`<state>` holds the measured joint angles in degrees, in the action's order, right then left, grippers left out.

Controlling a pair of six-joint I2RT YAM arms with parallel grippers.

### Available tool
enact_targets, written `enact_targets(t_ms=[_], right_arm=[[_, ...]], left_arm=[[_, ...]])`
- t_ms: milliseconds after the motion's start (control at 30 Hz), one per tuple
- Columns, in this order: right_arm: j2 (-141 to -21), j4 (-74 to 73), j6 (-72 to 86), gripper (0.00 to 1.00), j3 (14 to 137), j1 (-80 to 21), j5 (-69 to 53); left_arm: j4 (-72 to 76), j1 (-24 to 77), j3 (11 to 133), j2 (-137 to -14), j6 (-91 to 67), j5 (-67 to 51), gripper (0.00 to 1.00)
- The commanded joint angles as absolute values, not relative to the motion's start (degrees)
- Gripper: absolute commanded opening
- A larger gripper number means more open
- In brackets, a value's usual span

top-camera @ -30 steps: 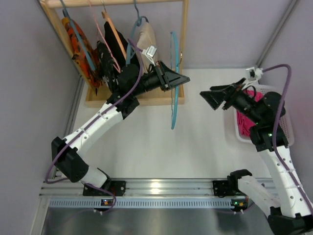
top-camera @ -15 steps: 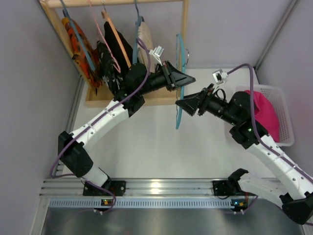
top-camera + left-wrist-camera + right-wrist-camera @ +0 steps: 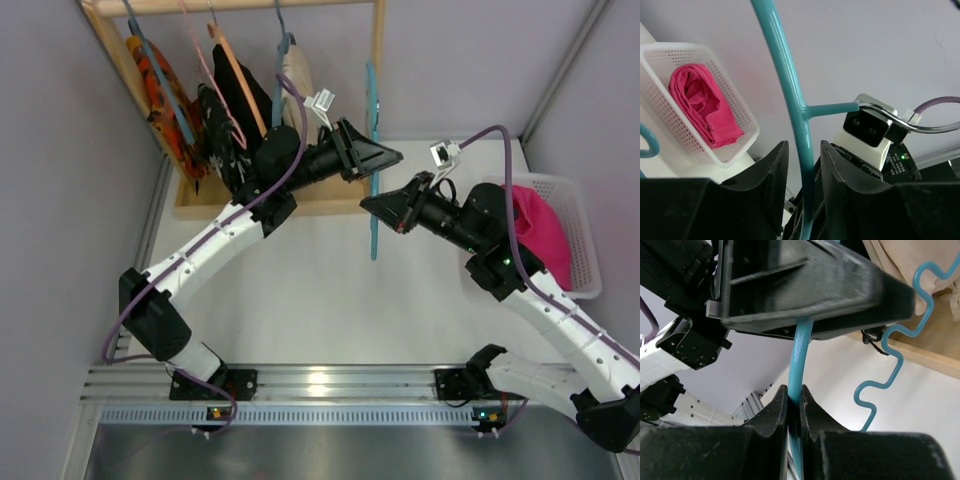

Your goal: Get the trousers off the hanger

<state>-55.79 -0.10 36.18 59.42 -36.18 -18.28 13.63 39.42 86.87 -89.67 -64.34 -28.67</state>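
The pink trousers lie bundled in the white basket, off the hanger; the left wrist view shows the trousers there too. The bare teal hanger hangs upright in the air between the two arms. My right gripper is shut on the hanger's bar, jaws pinching it. From the rack side my left gripper straddles the same hanger; its jaws stand slightly apart, with a gap on each side of the bar.
A wooden clothes rack stands at the back left. On it hang an orange garment, a black one and a beige one, each on its own hanger. The basket sits at the right table edge.
My right gripper moved in from beside the hanger and closed on it. My left gripper's jaws loosened off the bar. The hanger shifted a little to the right.
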Motion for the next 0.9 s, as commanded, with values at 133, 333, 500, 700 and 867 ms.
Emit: enact_targets(t_ms=[133,333,500,700,867], right_arm=[[-53.1,2.9,36.2,0.0,64.0,-34.5,-18.5],[-51.8,2.1,39.3,0.0,62.8,-33.5,-22.0],[-49.7,0.9,40.6,0.0,59.9,-33.4,-24.7],[-47.7,0.5,38.4,0.0,58.0,-33.3,-29.0],[-49.7,2.3,41.0,0.0,60.0,-33.0,-30.5]], left_arm=[[13.0,39.2,86.8,-86.4,-61.2,-28.4,0.55],[13.0,39.2,82.4,-82.0,-56.8,-30.6,0.73],[11.9,39.2,78.0,-77.2,-50.5,-32.1,0.95],[8.7,39.3,75.9,-71.6,-41.5,-32.9,0.99],[7.2,38.2,80.1,-70.1,-34.5,-34.4,0.99]])
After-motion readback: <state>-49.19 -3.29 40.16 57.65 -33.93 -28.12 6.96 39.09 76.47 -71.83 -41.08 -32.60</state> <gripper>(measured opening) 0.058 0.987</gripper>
